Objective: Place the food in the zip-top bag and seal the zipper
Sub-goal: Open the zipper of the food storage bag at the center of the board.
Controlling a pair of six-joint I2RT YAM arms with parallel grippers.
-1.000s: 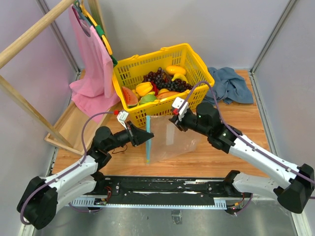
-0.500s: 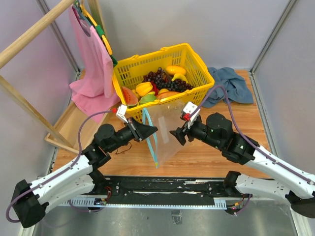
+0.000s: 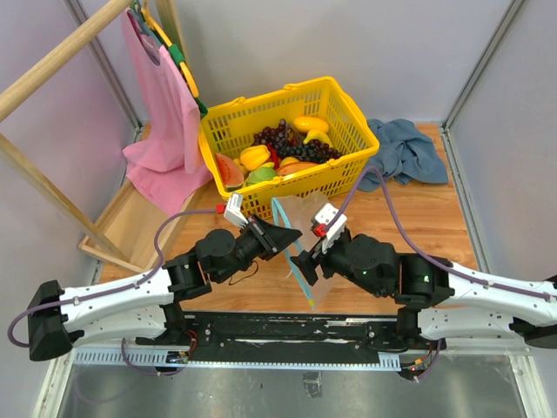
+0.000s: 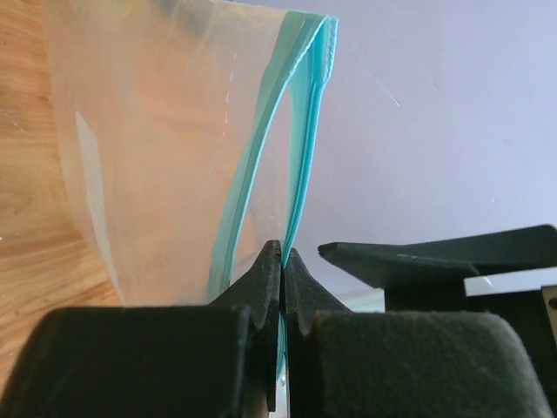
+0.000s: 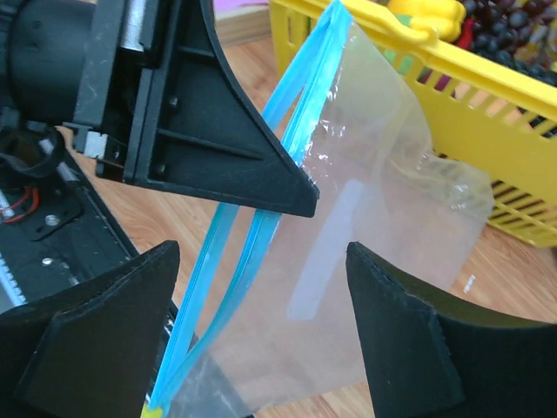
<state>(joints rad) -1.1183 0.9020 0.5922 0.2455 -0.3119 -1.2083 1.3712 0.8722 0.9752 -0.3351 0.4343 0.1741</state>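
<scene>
Gently: Parting the Bag's Mouth

From above, the zip-top bag (image 3: 300, 219) hung upright over the bench (image 3: 444, 218) between the left fingers (image 3: 294, 233) and the right fingers (image 3: 305, 261). Its zipper (image 3: 305, 292) ran down the left edge. The food (image 3: 254, 158) lay in the yellow basket (image 3: 300, 178), with none in the bag.

In the left wrist view, the left fingers were pressed together on one lip of the zipper (image 4: 300, 148). The other lip bowed away, so the mouth gaped a little.

In the right wrist view, the right fingers stood spread wide and gripped nothing, with the bag (image 5: 374, 200) between them. The sound move, I judged, was to close them on the free lip alone, then draw it slowly away from the left pinch. Catching both lips would shut the mouth.
</scene>
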